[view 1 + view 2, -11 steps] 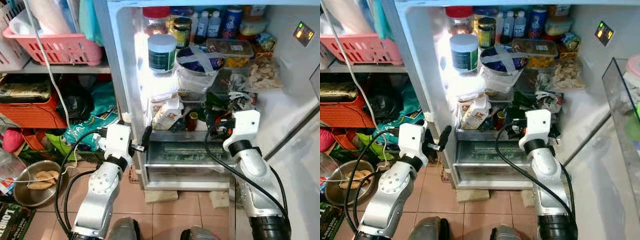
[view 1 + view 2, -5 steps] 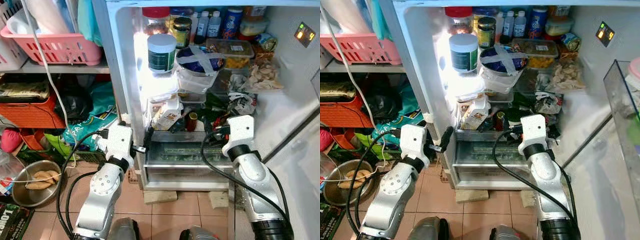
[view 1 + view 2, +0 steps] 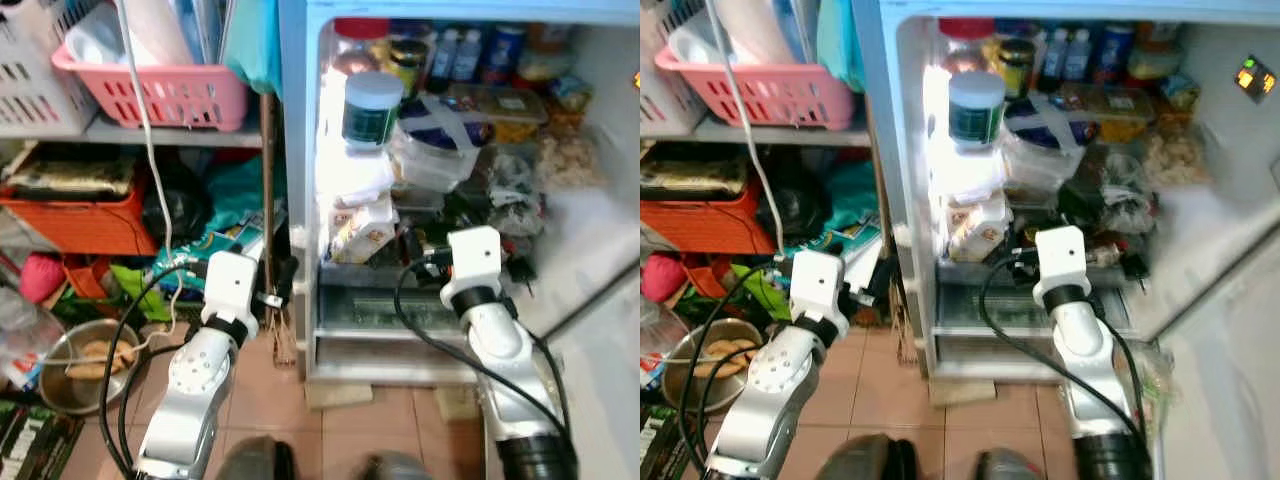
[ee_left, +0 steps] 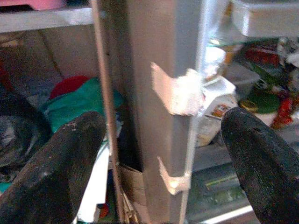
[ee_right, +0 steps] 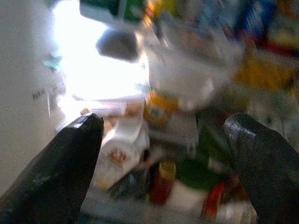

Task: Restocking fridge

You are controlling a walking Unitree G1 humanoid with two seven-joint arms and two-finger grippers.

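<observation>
— Standing here, what's the biggest thing in front of it?

— The open fridge [image 3: 296, 150], shelves crammed full. Beside it, an outside shelf with a pink basket [image 3: 160, 90] and a metal bowl [image 3: 75, 352] on the floor.

— And the arms?

— The right gripper [image 5: 161, 140] is raised in front of the middle shelf, its two black fingers spread wide with nothing between them. The left gripper [image 4: 159, 154] is lower, near the fridge's side wall [image 4: 163, 70], fingers likewise parted and empty, straddling the wall's taped edge.

— So what is it restocking?

— Nothing is in hand, so I can't tell which item is meant. Likely candidates sit inside: the white jar with the green label [image 3: 371, 103], the taped plastic tub [image 3: 435, 140], the small carton [image 3: 365, 225].

— How would they handle?

— The jar looks rigid and probably fairly heavy; I'd take it round the body, below the lid. The tub seems thin-walled and could flex, so hold low and gently. The carton would crush if squeezed.
</observation>
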